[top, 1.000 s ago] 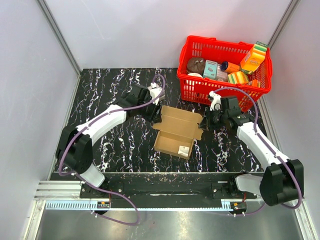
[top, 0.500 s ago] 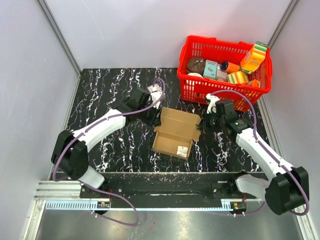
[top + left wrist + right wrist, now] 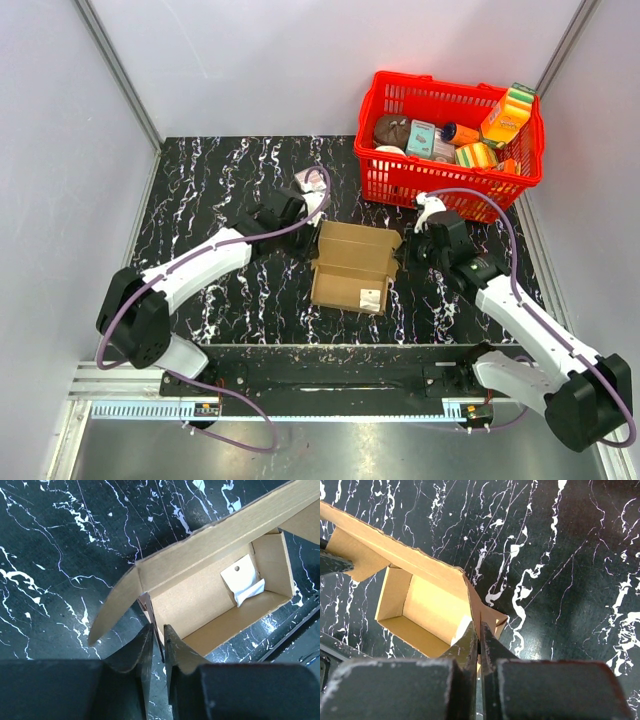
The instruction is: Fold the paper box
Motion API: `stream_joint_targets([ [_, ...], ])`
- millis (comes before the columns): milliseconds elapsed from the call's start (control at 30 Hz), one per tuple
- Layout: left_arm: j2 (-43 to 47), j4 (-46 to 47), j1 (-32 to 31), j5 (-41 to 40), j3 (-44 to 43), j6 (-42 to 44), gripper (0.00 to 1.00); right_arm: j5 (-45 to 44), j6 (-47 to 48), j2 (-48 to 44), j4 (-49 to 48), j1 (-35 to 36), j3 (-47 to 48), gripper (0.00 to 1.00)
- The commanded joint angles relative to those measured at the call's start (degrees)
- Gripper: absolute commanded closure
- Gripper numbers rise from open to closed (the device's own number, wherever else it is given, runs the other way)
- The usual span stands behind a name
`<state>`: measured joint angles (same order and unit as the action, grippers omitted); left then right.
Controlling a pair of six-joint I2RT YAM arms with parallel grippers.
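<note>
The paper box (image 3: 352, 265) between 2 grippers.
It sits open-topped on the black marbled table (image 3: 220, 180). The right gripper (image 3: 479, 635) pinches its right end flap tight. The jaws of the left gripper (image 3: 159, 640) straddle the left end wall, nearly closed, though I cannot tell whether they grip.

The paper box (image 3: 352, 265) is plain brown cardboard, half-erected into a shallow tray with its top uncovered. It rests on the surface between the two grippers. The lid panel rises tilted along the far side. Its left end flap passes edge-on between the fingers of the left gripper (image 3: 158, 632) and its right end flap is pinched in the right gripper (image 3: 480, 630).
</note>
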<state>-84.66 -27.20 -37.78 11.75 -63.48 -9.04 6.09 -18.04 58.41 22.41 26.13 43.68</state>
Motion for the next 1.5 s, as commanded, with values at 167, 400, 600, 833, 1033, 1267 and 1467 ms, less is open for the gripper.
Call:
stream_joint_targets([
  [167,4.9,5.3,-1.4,-3.2,4.3,-4.8,0.84,-10.5,-4.6,-2.2,-6.5,4.7,-1.8,0.99],
  [400,9.3,10.6,-3.4,-5.2,10.0,-9.0,0.87,-15.0,-7.1,-4.1,-9.4,8.1,-5.3,0.99],
  [600,12.6,13.8,-5.2,-8.1,13.5,-12.8,0.87,-20.8,-8.8,-5.0,-10.4,12.5,-6.8,1.0],
  [833,14.0,16.2,-7.9,-11.6,15.6,-17.2,0.86,-26.8,-9.6,-5.3,-11.6,17.6,-7.7,1.0],
  [1033,14.4,18.4,-10.2,-16.8,17.6,-21.4,0.85,-30.6,-9.8,-5.4,-13.8,22.2,-9.4,1.0],
  [1267,15.8,20.4,-12.8,-22.6,20.9,-24.9,0.84,-33.2,-9.6,-8.1,-14.9,25.5,-11.9,1.0],
  [1467,16.7,21.4,-15.6,-27.1,22.7,-27.0,0.83,-33.8,-9.5,-10.4,-15.0,27.3,-14.2,1.0],
])
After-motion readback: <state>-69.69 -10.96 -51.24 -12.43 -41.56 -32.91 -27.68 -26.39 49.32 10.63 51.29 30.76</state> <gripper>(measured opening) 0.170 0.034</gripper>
